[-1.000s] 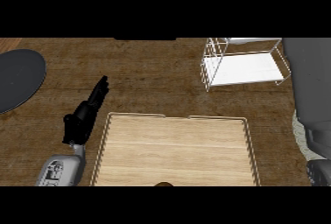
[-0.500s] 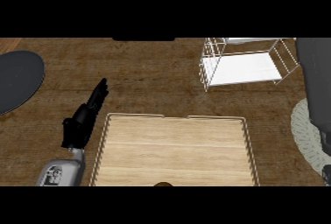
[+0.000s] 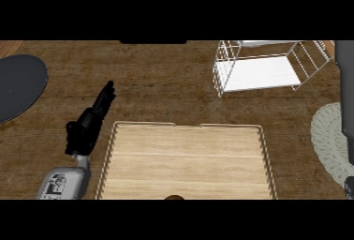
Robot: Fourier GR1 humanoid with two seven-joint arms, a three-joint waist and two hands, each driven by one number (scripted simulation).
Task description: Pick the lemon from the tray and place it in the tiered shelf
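A wooden tray [image 3: 187,157] with a thin wire rim lies on the counter at the lower middle. I see no lemon on its boards; only a small dark round thing [image 3: 174,198] peeks in at its near edge. The white wire tiered shelf [image 3: 259,75] stands at the upper right, and the shelf level that shows is bare. My left hand [image 3: 88,123] rests open just left of the tray, fingers straight and pointing away. A grey part of my right arm [image 3: 346,103] runs down the right edge; its hand is out of view.
Part of a dark round plate [image 3: 17,86] shows at the far left edge. A pale round mat [image 3: 330,140] lies at the right, partly behind the right arm. Brown counter runs between the tray and the shelf.
The grey right arm has slid toward the right edge, uncovering more of the shelf and the mat. The left hand has stayed where it was.
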